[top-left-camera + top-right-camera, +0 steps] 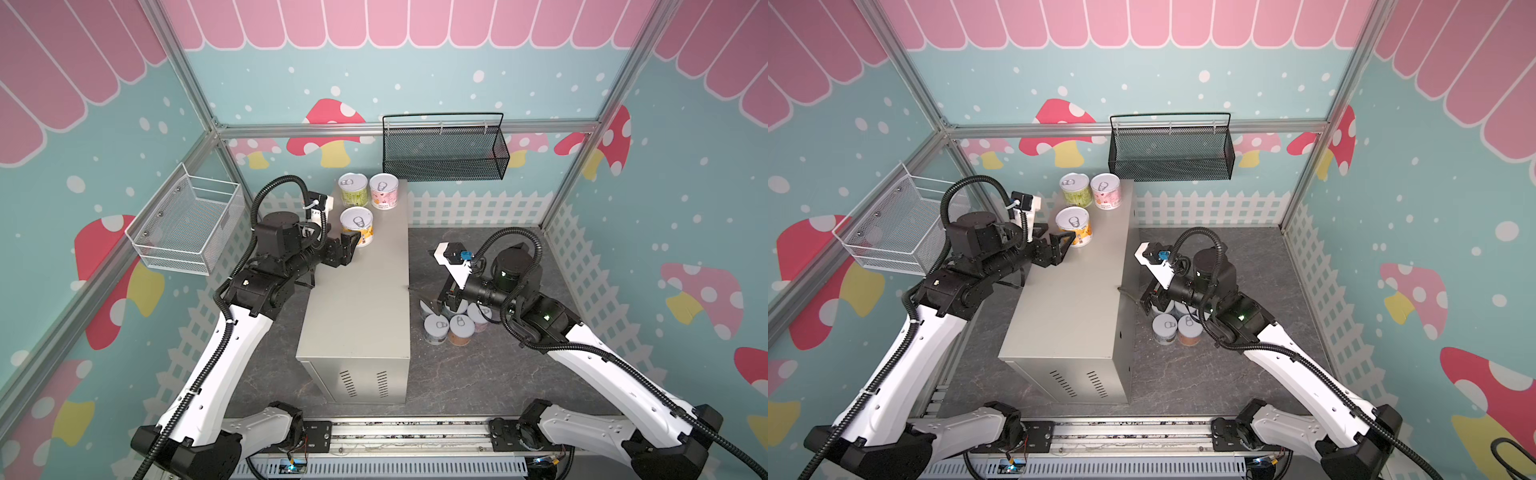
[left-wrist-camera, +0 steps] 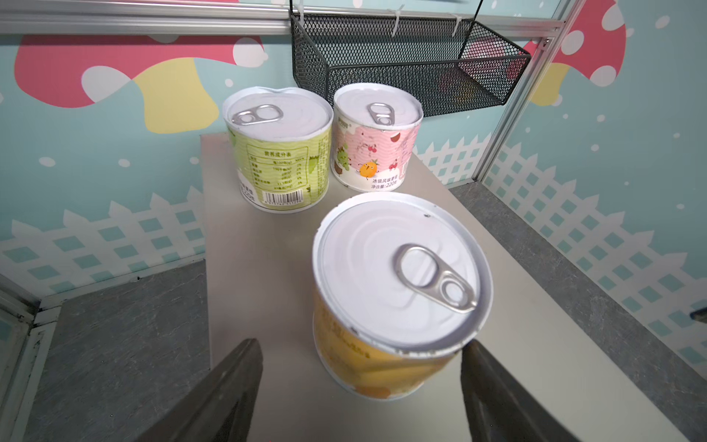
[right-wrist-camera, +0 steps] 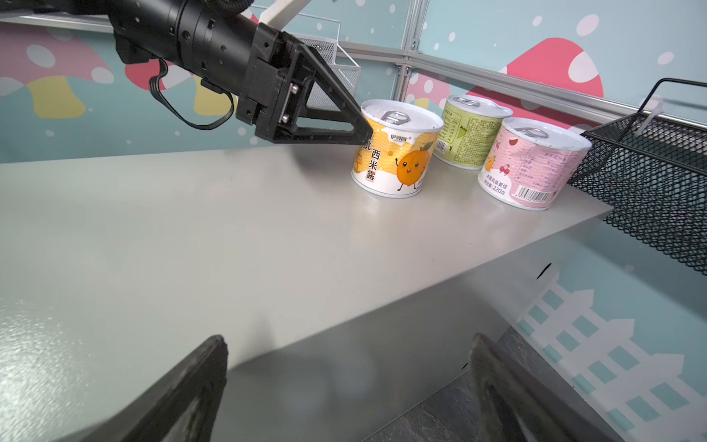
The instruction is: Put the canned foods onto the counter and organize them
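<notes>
Three canned foods stand upright on the far end of the counter (image 1: 357, 311): a green one (image 1: 354, 189), a pink one (image 1: 384, 191) and a yellow one (image 1: 357, 226) nearer to me. My left gripper (image 1: 349, 247) is open just at the yellow can's (image 2: 398, 283) near side; one fingertip is close to its rim and the other stands well clear. On the floor to the right of the counter, several more cans (image 1: 449, 328) are clustered. My right gripper (image 1: 432, 305) hangs open over them, empty, and partly hides them.
A black mesh basket (image 1: 444, 149) hangs on the back rail just beyond the pink can. A white wire basket (image 1: 187, 224) is fixed to the left wall. The near part of the counter top (image 3: 191, 229) is bare. The floor (image 1: 478, 382) is dark stone-patterned.
</notes>
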You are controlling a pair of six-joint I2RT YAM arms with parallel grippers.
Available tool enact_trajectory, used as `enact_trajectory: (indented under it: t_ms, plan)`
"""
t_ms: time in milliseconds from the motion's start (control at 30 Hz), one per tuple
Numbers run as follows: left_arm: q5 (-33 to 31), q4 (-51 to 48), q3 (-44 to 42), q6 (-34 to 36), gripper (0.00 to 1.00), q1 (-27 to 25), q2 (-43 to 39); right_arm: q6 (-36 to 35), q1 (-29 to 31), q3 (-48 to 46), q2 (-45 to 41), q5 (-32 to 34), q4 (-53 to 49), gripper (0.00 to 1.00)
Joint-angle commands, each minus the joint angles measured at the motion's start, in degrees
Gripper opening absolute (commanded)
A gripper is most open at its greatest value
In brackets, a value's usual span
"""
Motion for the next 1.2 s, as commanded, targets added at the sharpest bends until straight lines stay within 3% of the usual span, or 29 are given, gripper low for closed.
enact_trajectory:
  t_ms: [0, 100, 400, 900, 1167]
  plan:
    - [5.48, 3.56, -0.52, 1.63, 0.87, 0.65, -0.07, 1.12, 0.20, -1.04, 0.27, 0.78, 3.04, 0.99]
    - [6.87, 4.17, -0.10, 1.41, 0.92, 0.65, 0.65, 1.52, 0.20, -0.97, 0.74, 0.78, 3.59, 0.99]
    - [6.62, 6.40, 1.11, -0.64, 0.95, 0.67, 4.23, 2.35, 0.25, -0.96, 1.04, 0.18, 4.83, 0.99]
    - [4.59, 10.32, -0.32, -0.06, 0.81, 1.46, 5.19, 1.14, 0.20, 0.65, 3.16, -0.59, 5.44, 0.99]
    - [10.67, 13.23, -0.77, -2.47, 0.76, 6.30, 6.66, 0.95, 0.20, 1.74, 5.13, -0.87, 6.15, 0.99]
